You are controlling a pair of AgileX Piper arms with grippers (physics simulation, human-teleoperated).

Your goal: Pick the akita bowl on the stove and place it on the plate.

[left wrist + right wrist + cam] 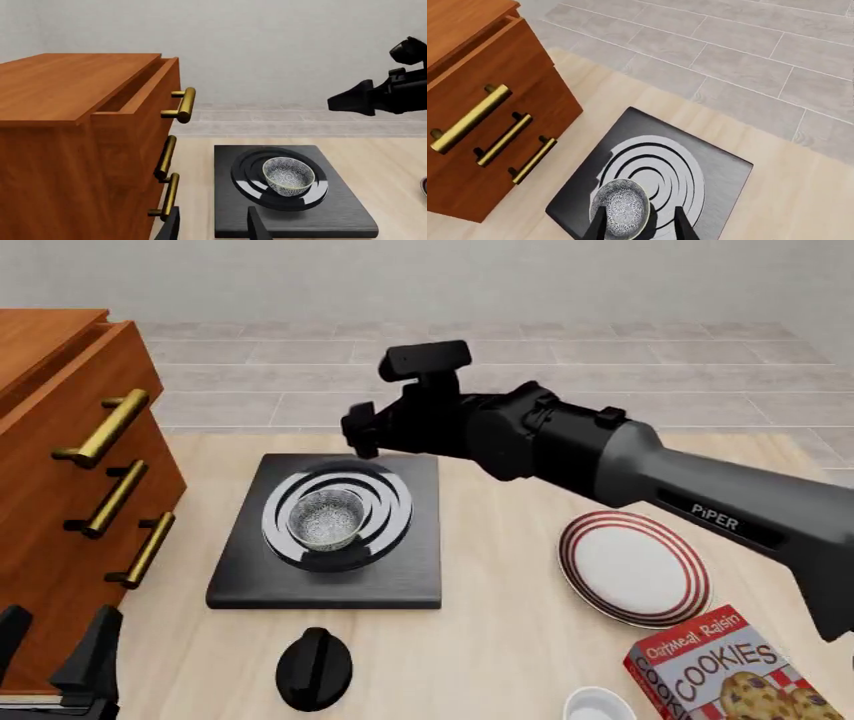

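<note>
The akita bowl (pixel 326 518) sits upright in the middle of the burner rings of the black stove (pixel 240 585), light outside and speckled inside. High above the stove's far edge hangs my right gripper (pixel 358 432), apart from the bowl. In its own view the right gripper (pixel 640 227) is open, with the bowl (pixel 620 207) showing below between the fingers. The red-striped plate (pixel 631 567) lies to the right of the stove. Low at the table's near left, my left gripper (pixel 54 650) is open and holds nothing; its view shows the bowl (pixel 288 175) on the stove (pixel 293 222).
A wooden drawer cabinet (pixel 67 480) with brass handles stands left of the stove, its top drawer slightly out. A round black knob (pixel 315 668) lies in front of the stove. A cookies box (pixel 714 670) and a plain white bowl (pixel 598 707) are at the near right.
</note>
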